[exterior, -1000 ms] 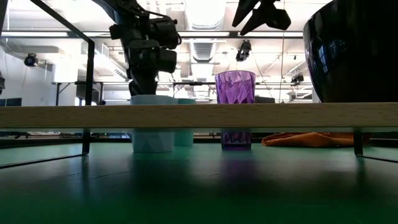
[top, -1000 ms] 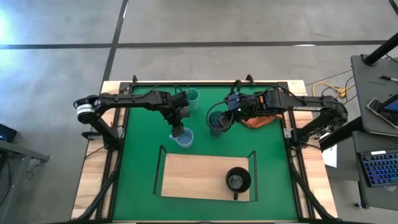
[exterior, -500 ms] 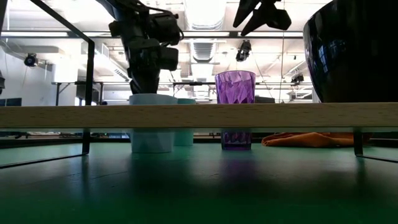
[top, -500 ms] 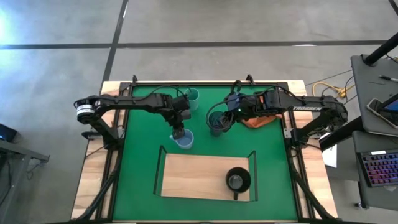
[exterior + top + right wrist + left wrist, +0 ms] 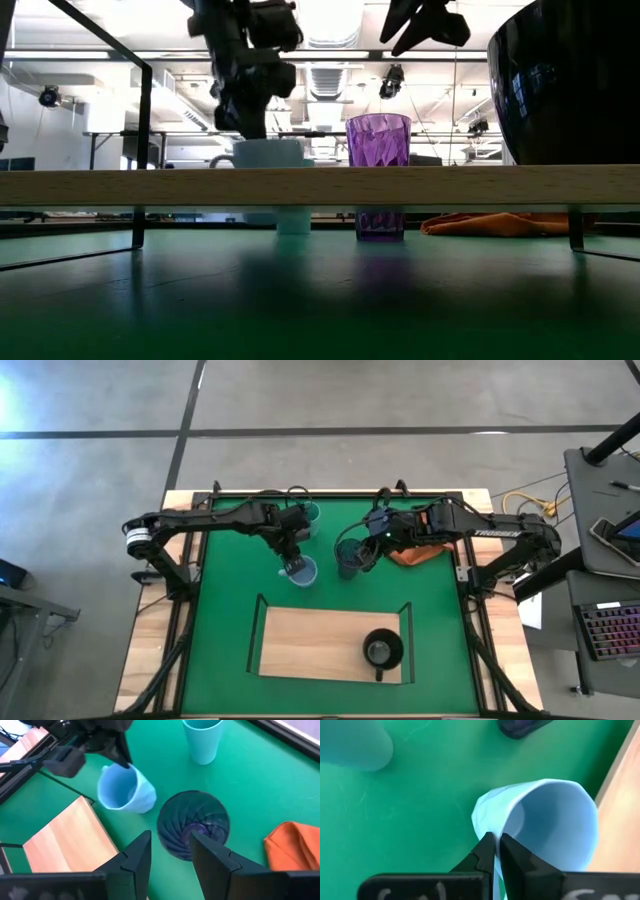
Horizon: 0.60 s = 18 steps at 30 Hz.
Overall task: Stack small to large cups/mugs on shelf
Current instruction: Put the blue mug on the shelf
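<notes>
Light blue mug [image 5: 299, 571], seen empty at frame centre, is pinched at its rim by the left gripper [image 5: 291, 563] and held tilted above the green mat [image 5: 230, 620]. An empty purple tumbler [image 5: 348, 560] is overhung by the right gripper [image 5: 366, 553], its fingers parted; a black mug [image 5: 382, 649] is stood on the shelf [image 5: 310, 645].

My left claw's matt black fingers [image 5: 492, 851] pinch the smooth, satin light blue plastic mug [image 5: 547, 827]. Purple faceted tumbler [image 5: 378, 140]: translucent, glossy. Black round mug [image 5: 565, 80]: high gloss, reflective. Flat pale wood shelf board [image 5: 310, 643]: matt, fine grain. Green mat [image 5: 225, 610]: dull. Orange-red cloth [image 5: 292, 847]: soft, creased.
</notes>
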Available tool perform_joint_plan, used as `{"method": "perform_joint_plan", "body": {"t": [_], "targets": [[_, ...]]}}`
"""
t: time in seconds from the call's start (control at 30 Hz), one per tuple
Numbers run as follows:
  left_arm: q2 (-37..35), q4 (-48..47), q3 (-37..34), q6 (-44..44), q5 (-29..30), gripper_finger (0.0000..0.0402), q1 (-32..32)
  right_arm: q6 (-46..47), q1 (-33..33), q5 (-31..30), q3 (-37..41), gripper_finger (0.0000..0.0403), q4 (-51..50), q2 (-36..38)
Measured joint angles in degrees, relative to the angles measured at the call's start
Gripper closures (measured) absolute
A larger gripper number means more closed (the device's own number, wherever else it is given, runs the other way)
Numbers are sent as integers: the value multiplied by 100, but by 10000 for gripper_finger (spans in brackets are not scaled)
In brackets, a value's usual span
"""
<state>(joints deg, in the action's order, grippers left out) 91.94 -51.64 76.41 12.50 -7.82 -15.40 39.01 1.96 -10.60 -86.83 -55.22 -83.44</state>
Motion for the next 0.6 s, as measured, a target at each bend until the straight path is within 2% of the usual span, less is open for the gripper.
{"method": "perform_joint_plan", "body": {"t": [0.2, 0.6], "targets": [[-4, -762, 523, 432, -32, 401, 4, -298, 157, -169, 0, 275, -124, 151], [-12, -1058, 685, 1294, -105, 401, 89, -716, 459, -303, 0, 275, -459, 369]]}}
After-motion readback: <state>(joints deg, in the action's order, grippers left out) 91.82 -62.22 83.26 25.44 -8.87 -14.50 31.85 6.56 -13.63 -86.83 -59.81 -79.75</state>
